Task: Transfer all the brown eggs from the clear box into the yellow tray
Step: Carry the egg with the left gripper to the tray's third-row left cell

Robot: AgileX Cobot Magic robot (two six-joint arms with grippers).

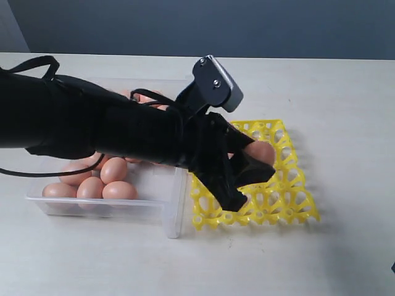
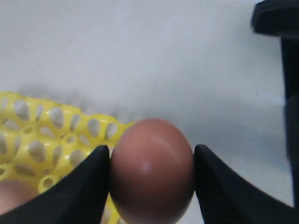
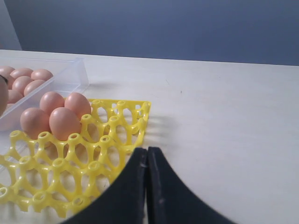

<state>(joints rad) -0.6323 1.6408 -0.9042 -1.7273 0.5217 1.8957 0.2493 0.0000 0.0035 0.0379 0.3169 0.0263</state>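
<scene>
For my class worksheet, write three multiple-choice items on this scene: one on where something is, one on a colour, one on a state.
1. Where is the smooth brown oval egg that the left tool grips?
A) on the floor
B) over the plastic openwork egg tray
C) inside a metal bowl

2. What colour is that tray?
A) yellow
B) green
C) red

3. How does the right tool stand?
A) wide open
B) closed on an egg
C) shut and empty

Answers:
1 B: the exterior view shows egg and tool above the grid.
2 A: it is bright yellow in every view.
3 C: its jaws meet with nothing between them.
</scene>
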